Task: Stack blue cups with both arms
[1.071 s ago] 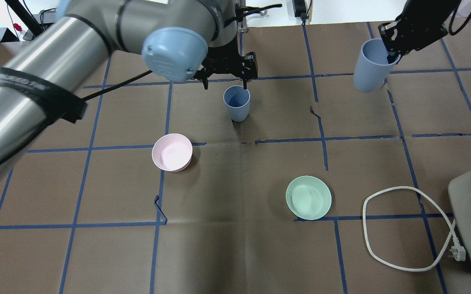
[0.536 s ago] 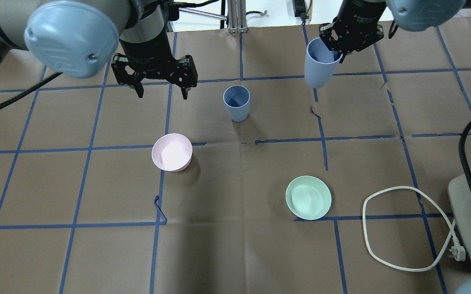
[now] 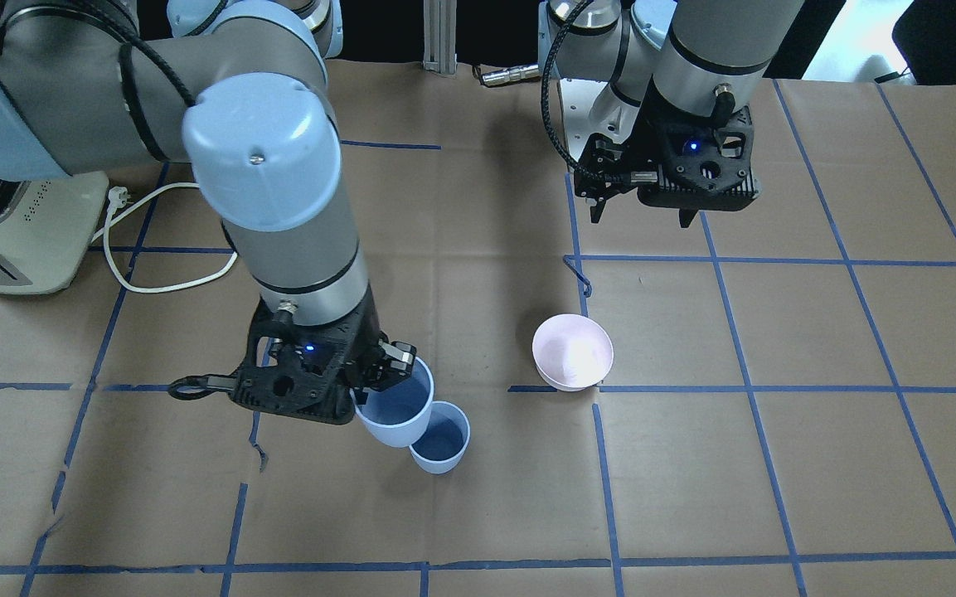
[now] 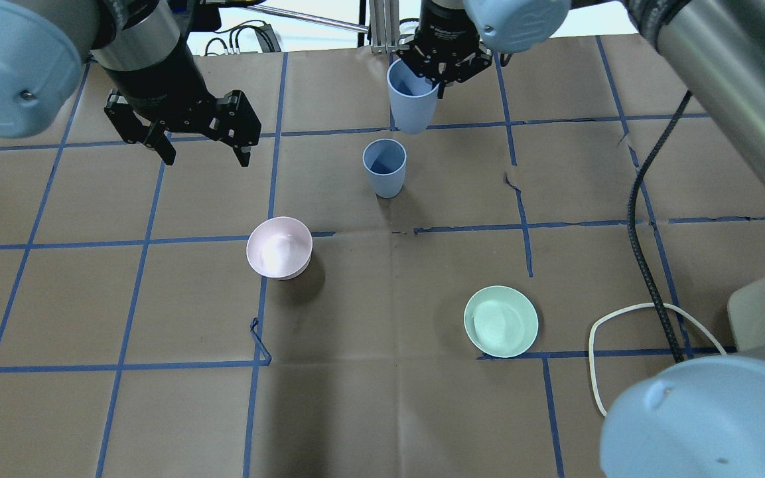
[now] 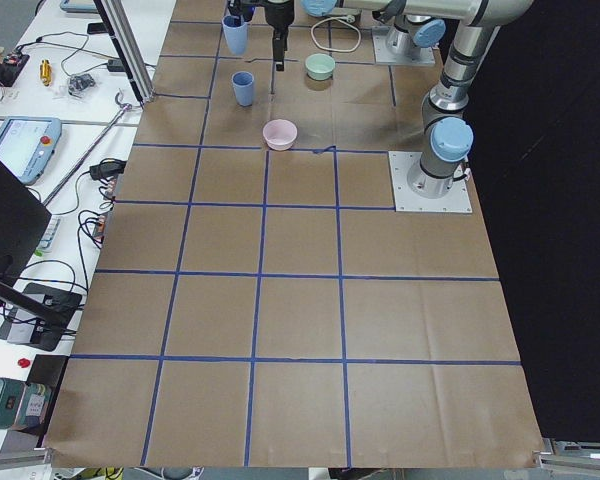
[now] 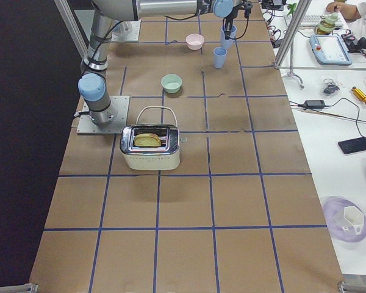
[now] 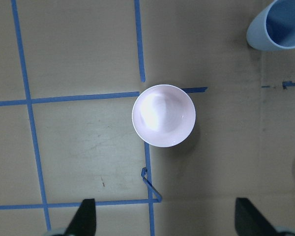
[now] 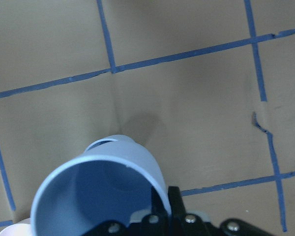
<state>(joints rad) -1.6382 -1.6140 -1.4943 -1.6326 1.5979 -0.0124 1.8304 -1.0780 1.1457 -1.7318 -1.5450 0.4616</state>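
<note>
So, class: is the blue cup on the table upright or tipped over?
Upright. The free cup stands on its base on the table, mouth up; the overhead view looks into its darker inside.

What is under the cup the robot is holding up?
The other cup, standing on the table. In the wrist view only its rim shows; the held cup covers the rest.

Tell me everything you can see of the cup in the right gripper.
The held cup is a pale blue, handleless, tapered tumbler, plastic by its look, darker blue inside, empty. The right gripper pinches its rim at one side. It hangs mouth-up, slightly tilted, clear of the table, beside and above the standing cup, not yet nested in it.
</note>
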